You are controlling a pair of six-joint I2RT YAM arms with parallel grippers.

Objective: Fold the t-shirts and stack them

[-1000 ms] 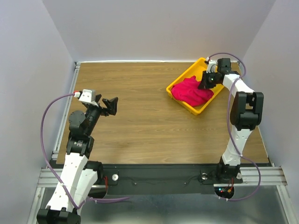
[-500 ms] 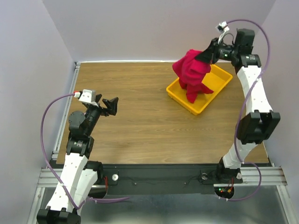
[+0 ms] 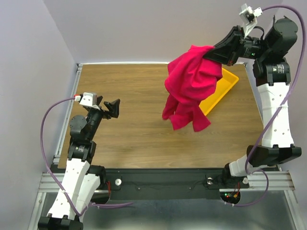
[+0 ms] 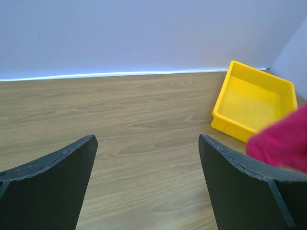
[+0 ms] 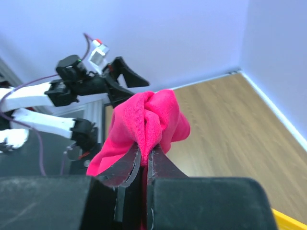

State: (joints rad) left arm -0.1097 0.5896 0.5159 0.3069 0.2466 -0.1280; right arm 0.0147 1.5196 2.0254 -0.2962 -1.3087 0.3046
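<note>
- The right gripper [image 3: 211,51] is raised high above the table's [image 3: 134,96] 1 o'clock corner. Its jaws are pressed together on a bunched fold of the shirt [image 3: 189,81].
- In the right wrist view, that fold is pinched between the two black fingers [image 5: 127,165], and the cloth bulges out past their tips.
- The shirt hangs crumpled from this single pinch and trails down toward 7 o'clock from the gripper.
- Its lowest flaps show over the wood just to the 3 o'clock side of the table's middle. Whether they touch the table cannot be told.
- The tray [image 3: 228,86] sits on the table at about 1 to 2 o'clock, turned cornerwise. From above, the hanging shirt covers its 9 o'clock part.
- The left gripper [image 3: 112,108] is near the table's 9 o'clock edge, well apart from the shirt. It is spread wide, and only bare wood shows between its fingers.
- In the left wrist view, the tray lies at 2 o'clock, and a blurred pink edge of the shirt comes in at 3 to 4 o'clock, just in front of the tray's near corner.
</note>
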